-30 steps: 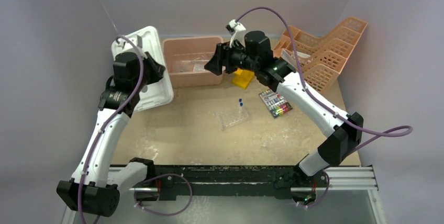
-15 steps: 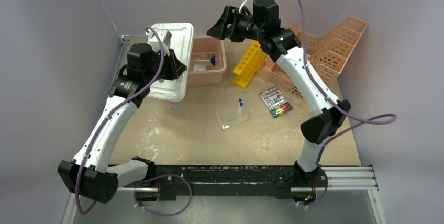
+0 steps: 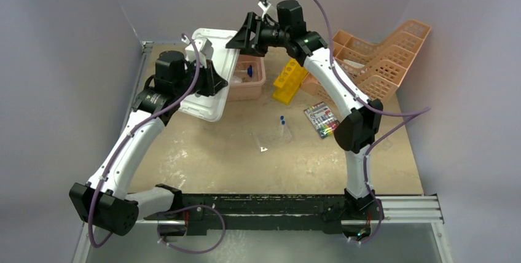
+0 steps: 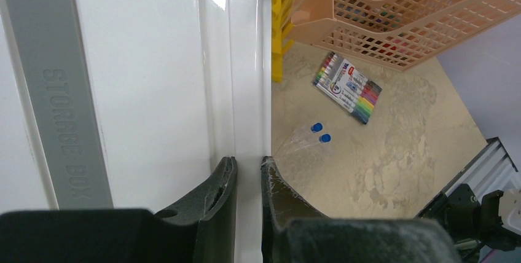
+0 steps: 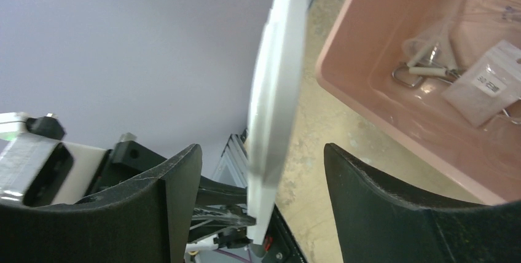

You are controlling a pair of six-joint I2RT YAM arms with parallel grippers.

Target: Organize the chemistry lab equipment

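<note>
- Left end effector (image 4: 249,176) clamped on the white lid's (image 4: 153,60) rim.
- Right end effector (image 5: 259,158) spread wide, straddling the lid's edge beside the pink bin (image 5: 368,35), at the worktop's far edge.

The left arm (image 3: 126,149) rises from its base at the near left and reaches far and rightward, its left gripper (image 4: 249,163) pointing right, with the jaws pinched nearly together on the rim of a white lid (image 4: 153,60). The right arm (image 3: 336,88) stands tall from the near right and stretches far-left (wrist at the far middle) — its right gripper (image 5: 261,152) has its jaws spread wide, gripping nothing.
</note>
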